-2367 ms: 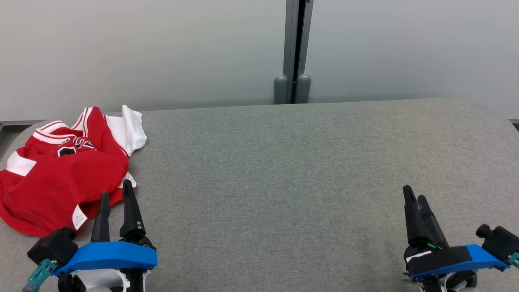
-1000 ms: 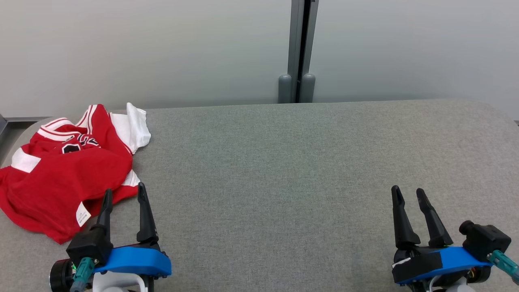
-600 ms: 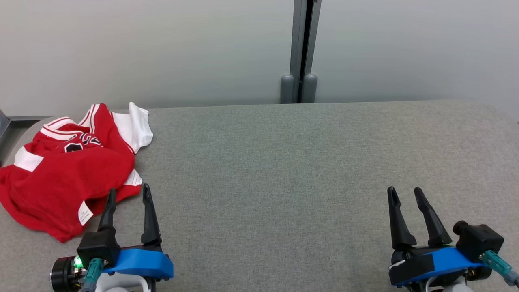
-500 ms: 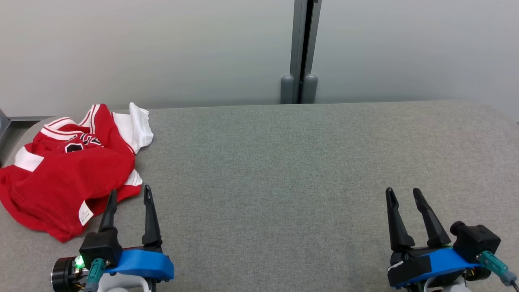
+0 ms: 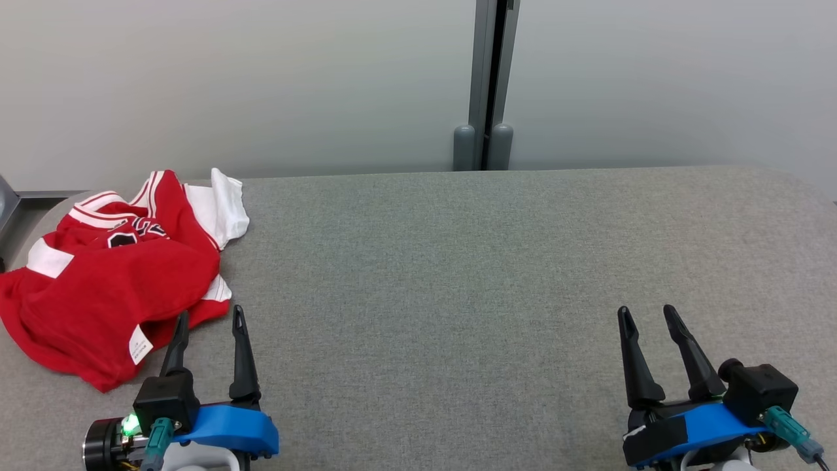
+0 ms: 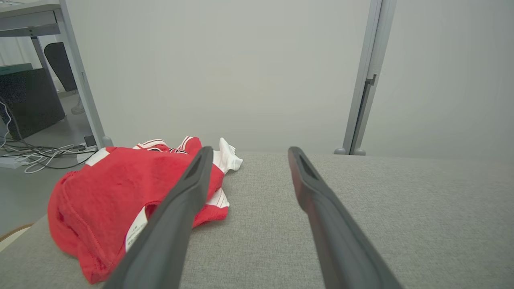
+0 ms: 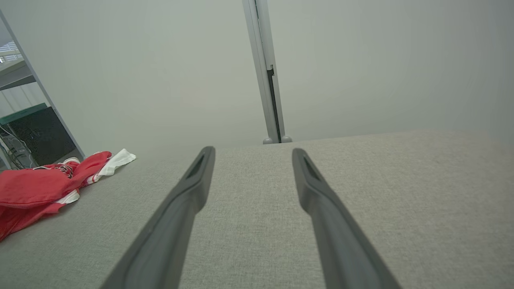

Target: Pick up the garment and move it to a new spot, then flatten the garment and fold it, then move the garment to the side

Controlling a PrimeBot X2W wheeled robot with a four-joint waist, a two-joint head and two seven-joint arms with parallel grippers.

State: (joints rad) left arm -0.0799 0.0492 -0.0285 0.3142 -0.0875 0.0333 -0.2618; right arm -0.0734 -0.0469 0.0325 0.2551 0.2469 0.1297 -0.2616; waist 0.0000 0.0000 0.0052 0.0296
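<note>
The red garment (image 5: pixel 111 288) has black characters with white outline (image 5: pixel 134 232) on its upper part, but the folds hide most of them and I cannot read them. A small white label (image 5: pixel 140 343) is sewn at the near hem; its print is too small to read. White bands run along the edges, and a white part (image 5: pixel 225 203) sticks out at the far side of the heap.

The garment lies crumpled at the far left end of the grey table (image 5: pixel 458 275), on the robot's left side. The left gripper (image 5: pixel 210 313) is just beside its near edge. Its jaws stand spread, with nothing between them. In the head view the outer finger reaches the red hem near the label, and in the left wrist view this finger passes in front of the cloth. It does not touch. The inner finger is over bare table.

The right gripper (image 5: pixel 645 309) is well apart from the garment, at the near right of the table. Its jaws are also spread and hold nothing.

Both grippers are held well above the table at the near edge, and the dark fingers point away from the robot, toward the pale wall (image 5: pixel 261 85) and the grey post (image 5: pixel 487 78). A green light (image 5: pixel 129 424) shines on the left wrist.
</note>
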